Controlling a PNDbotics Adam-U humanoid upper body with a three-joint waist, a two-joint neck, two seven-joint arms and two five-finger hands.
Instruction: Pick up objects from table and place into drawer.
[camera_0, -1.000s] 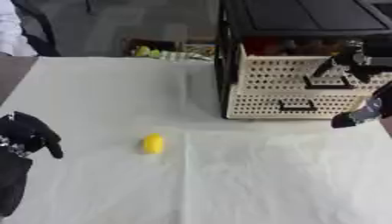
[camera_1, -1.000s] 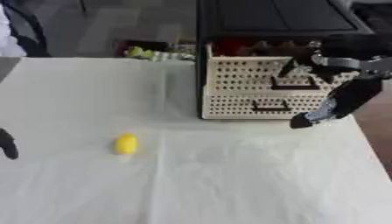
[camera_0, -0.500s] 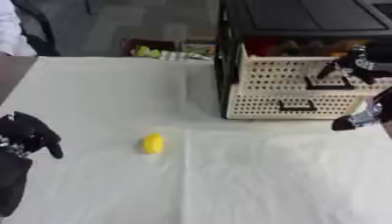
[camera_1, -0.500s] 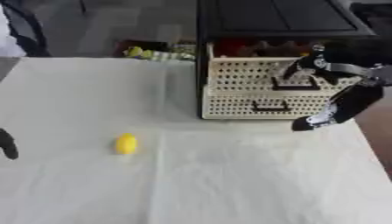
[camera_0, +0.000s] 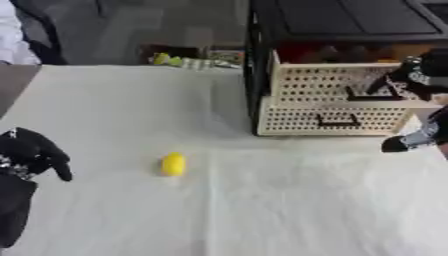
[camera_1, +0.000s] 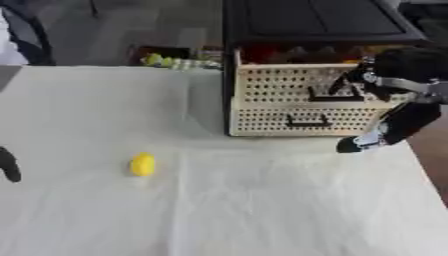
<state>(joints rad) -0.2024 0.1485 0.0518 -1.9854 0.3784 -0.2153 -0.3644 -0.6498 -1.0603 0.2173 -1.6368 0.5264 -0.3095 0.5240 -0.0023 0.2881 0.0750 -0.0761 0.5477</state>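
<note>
Right hand (camera_1: 398, 75) is at the far right, up against the front of the upper drawer (camera_1: 297, 82) of the cream perforated drawer unit (camera_1: 302, 97), fingers curled at the black handle (camera_1: 337, 95); can't tell for sure whether they actually grip the handle or just sit against it. Upper drawer sticks out toward the near side further than the lower drawer (camera_1: 302, 120), so it is partly open; reddish stuff shows behind its top edge, can't make out what. Lower drawer is flush, with its own black handle. A black frame and top (camera_1: 306, 20) sit over the unit. A dark part of the right arm (camera_1: 385, 132) hangs down to the right of the unit, tip just above the cloth near the unit's near right corner. The yellow object (camera_0: 173, 164), small and oval, lies on the white cloth-covered table (camera_0: 262, 210) left of centre, well apart from the drawers and from both hands, nothing touching it. Left hand (camera_0: 31, 152) shows at the left edge, near side, fingers curled downward, holding nothing, resting by the cloth and apart from the yellow object. Beyond the far edge of the table, some small yellow-green items (camera_0: 179, 61) lie on a low surface left of the unit.
</note>
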